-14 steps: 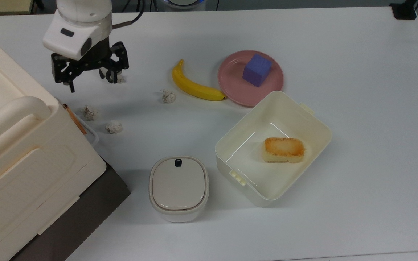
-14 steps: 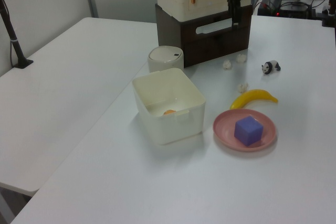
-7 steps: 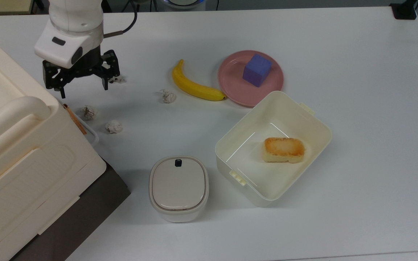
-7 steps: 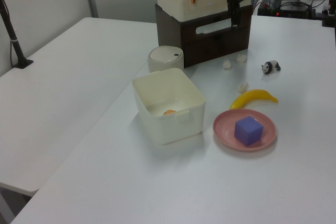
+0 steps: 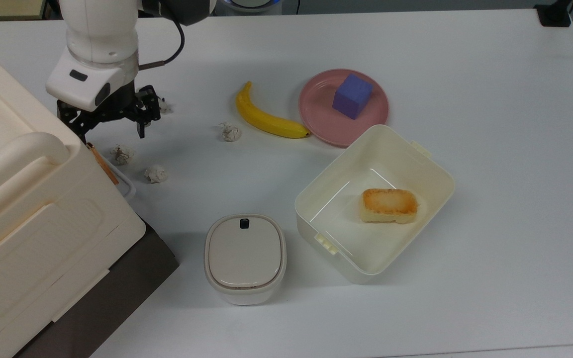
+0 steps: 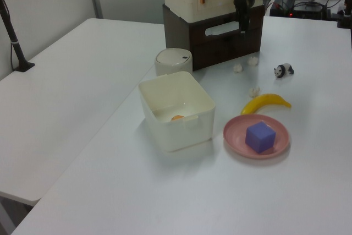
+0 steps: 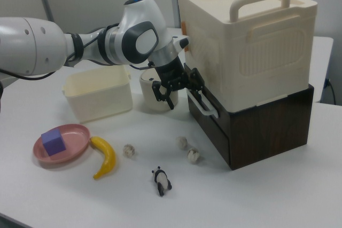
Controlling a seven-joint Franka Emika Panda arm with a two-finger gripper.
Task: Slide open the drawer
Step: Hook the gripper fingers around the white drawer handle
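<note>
Right view: end effector (image 7: 180, 87) at the drawer (image 7: 214, 118) front, its fingers spread apart.
One finger sits at the white loop handle (image 7: 202, 105); whether it touches cannot be told. The dark drawer lies under the big cream box (image 7: 248, 41) on the white counter (image 7: 278, 190).
</note>
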